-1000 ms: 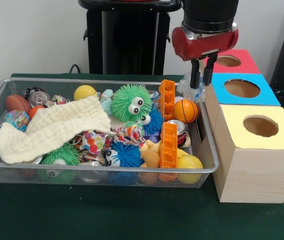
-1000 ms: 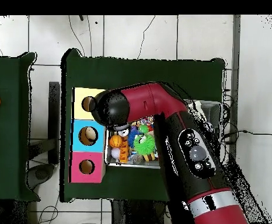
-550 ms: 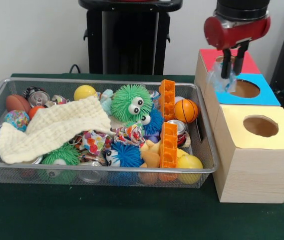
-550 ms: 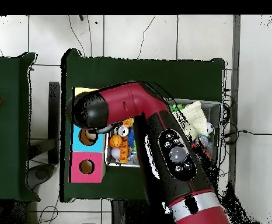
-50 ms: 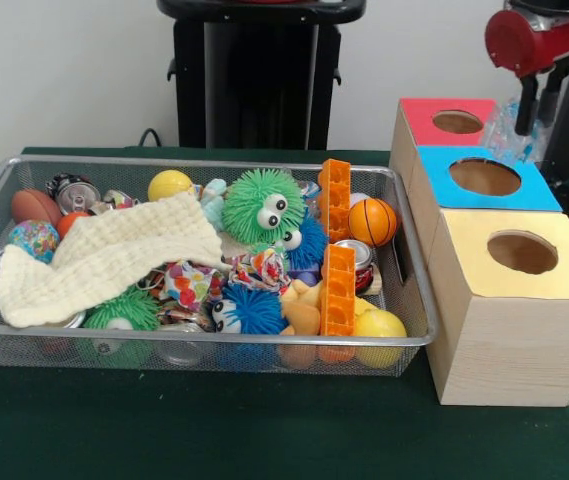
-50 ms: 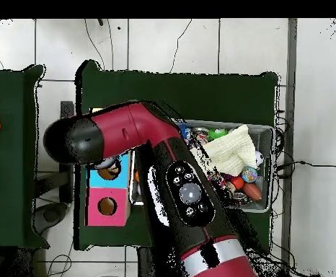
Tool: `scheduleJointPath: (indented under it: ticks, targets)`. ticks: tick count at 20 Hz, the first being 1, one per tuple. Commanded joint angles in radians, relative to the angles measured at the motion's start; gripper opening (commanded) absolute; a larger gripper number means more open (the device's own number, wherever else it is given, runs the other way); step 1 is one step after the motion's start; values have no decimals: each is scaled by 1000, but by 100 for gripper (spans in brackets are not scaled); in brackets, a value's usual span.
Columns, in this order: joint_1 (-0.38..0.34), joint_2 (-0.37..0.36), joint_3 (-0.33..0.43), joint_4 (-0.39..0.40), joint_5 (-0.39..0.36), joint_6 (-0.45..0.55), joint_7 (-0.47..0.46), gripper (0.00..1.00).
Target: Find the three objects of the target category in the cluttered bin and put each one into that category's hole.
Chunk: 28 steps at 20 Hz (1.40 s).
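My gripper (image 5: 538, 108) hangs at the far right, beyond the right edge of the blue box (image 5: 542, 192) and higher than its top. It is shut on a crumpled clear plastic piece (image 5: 507, 128), which dangles by the left finger (image 5: 526, 102). The red box (image 5: 416, 114), the blue box and the yellow box (image 5: 494, 320) stand in a row, each with a round hole on top. The wire bin (image 5: 214, 341) to their left is full of toys. In the overhead view the arm (image 6: 127, 130) hides the gripper and most of the yellow box and part of the blue box; the red box (image 6: 95, 209) shows.
The bin holds a cream cloth (image 5: 104, 255), a green fuzzy ball with eyes (image 5: 262, 205), orange bricks (image 5: 337, 290), a small basketball (image 5: 372, 222), crushed cans (image 5: 72, 192) and several balls. A black stand (image 5: 254, 75) rises behind the bin.
The gripper carried the clear plastic piece from above the bin's right end, over the red and blue boxes, to beyond the blue box's right edge. The bin's contents stayed put.
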Motion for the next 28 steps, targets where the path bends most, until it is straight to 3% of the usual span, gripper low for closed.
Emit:
scheduleJointPath:
  ticks: [1, 17, 28]
  targets:
    - [3, 42, -12, 22, -3, -24, 44, 0]
    - [23, 96, -51, 27, -51, -103, 63, 0]
    - [24, 118, -59, 53, -15, -51, 81, 0]
